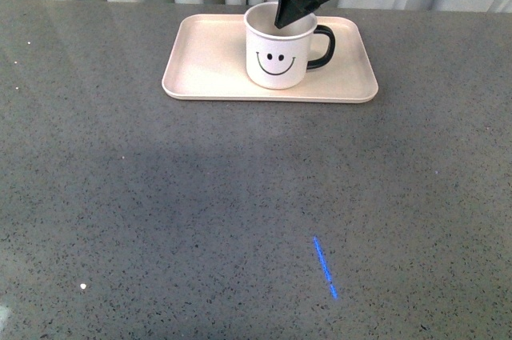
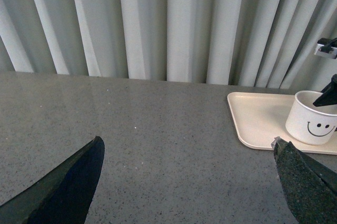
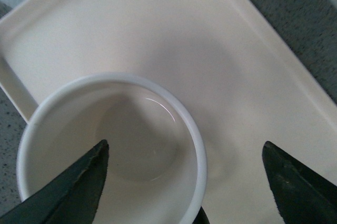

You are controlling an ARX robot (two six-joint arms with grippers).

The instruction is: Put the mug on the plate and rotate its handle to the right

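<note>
The mug (image 1: 278,54) stands upright on the plate (image 1: 206,64), right of the plate's middle, smiley face toward the camera and handle (image 1: 322,46) pointing right in the front view. The right pincer (image 1: 292,10) hangs over the mug's mouth; in the front view its tips overlap the far rim, and whether they touch the rim cannot be determined. The right wrist view shows its jaws spread wide, one fingertip (image 3: 73,190) over the mug's interior, the other (image 3: 297,182) over bare plate, holding nothing; the handle is almost wholly cut off there. The left pincer (image 2: 187,182) is absent from the front view; its wrist view shows jaws wide apart above bare grey speckled worktop (image 2: 158,145), well apart from the plate. The mug carries no legible writing or brand, only the face. A short blue streak (image 1: 325,268) on the worktop is unidentifiable.
</note>
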